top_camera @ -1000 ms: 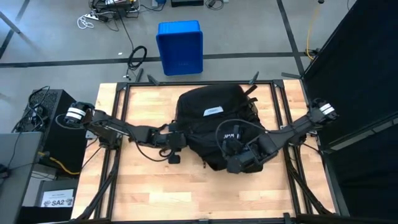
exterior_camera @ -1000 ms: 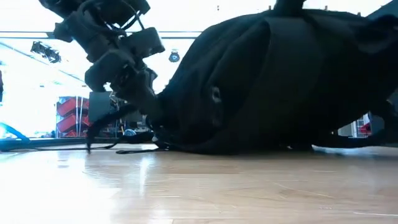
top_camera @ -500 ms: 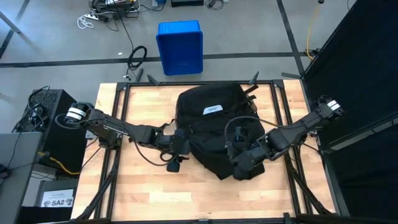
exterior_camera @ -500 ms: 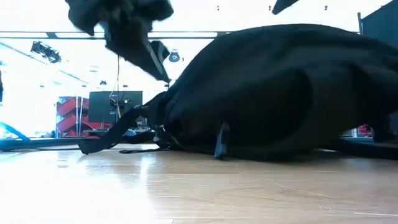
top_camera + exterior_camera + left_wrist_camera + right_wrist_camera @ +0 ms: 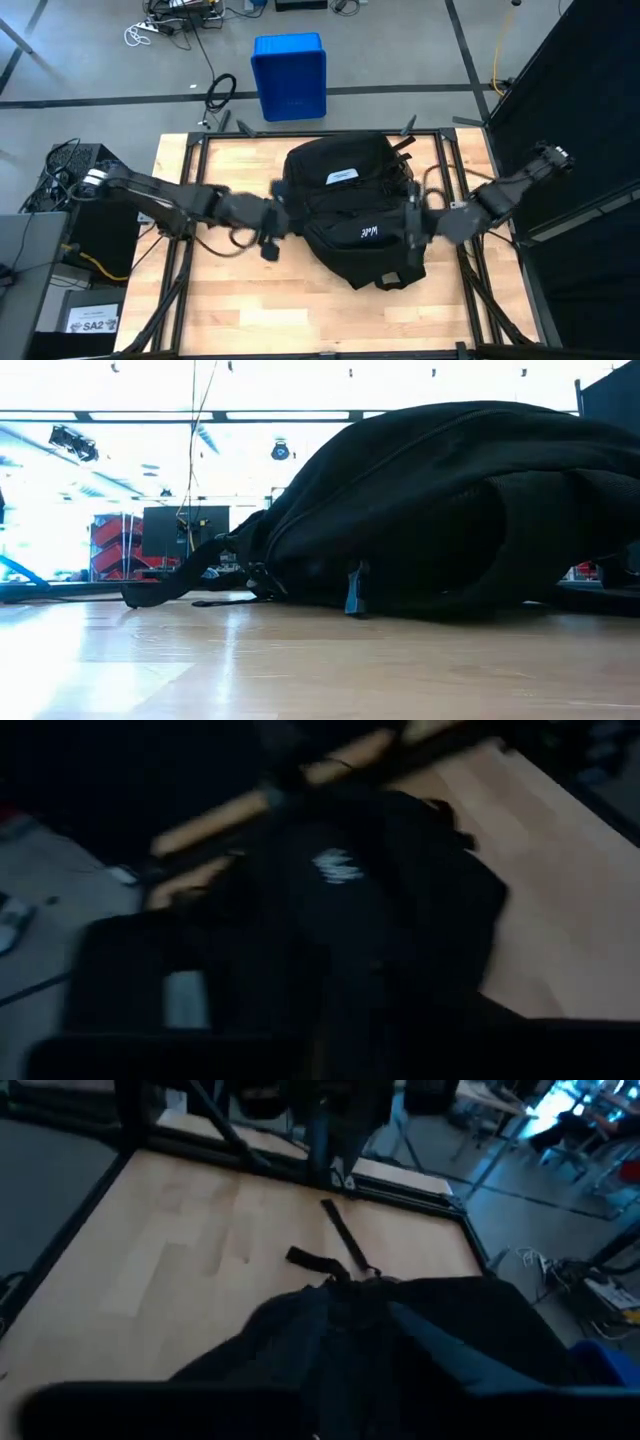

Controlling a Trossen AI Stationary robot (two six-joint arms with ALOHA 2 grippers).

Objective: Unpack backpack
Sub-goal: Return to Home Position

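The black backpack lies flat on its back in the middle of the wooden table, its white label and white lettering facing up. In the low view the backpack rests on the table, with one strap trailing along the wood. My left gripper hangs, blurred, beside the backpack's left edge. My right gripper hangs, also blurred, over its right side. Neither gripper shows in the low view. Both wrist views look down on the backpack from above.
A blue plastic bin stands on the floor beyond the table's far edge. Black frame rails run along the table's edges. Bare wood lies at the near left. A loose black strap lies on the wood beside the backpack.
Both grippers have risen from the backpack and left the low view. My right gripper has also drawn back from the front pocket toward the table's right edge. The backpack's front, pulled up a second ago, has sunk back and lies lower, with its lettering uncovered.
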